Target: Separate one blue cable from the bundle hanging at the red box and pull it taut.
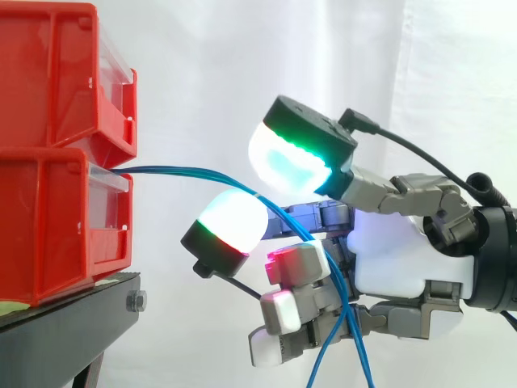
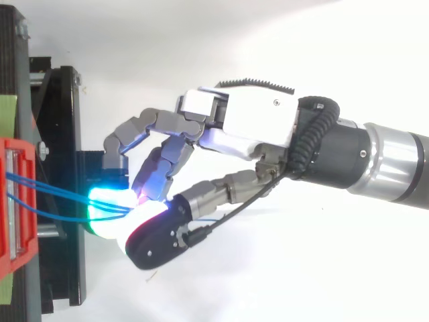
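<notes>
A bundle of thin blue cables comes out between the two stacked red bins at the left. It slopes down to the right and hangs past the bottom edge. From above, the strands leave the red bin and converge at the hand's glowing pads. My hand reaches in from the right. A green-cyan pad sits above the cables and a white pad below, close together on the bundle. The lower fingers are curled, with the cables running down across them.
The bins stand on a black stand, seen from above as a dark frame at the left. A green strip lies along that stand. A white curtain fills the background behind the arm.
</notes>
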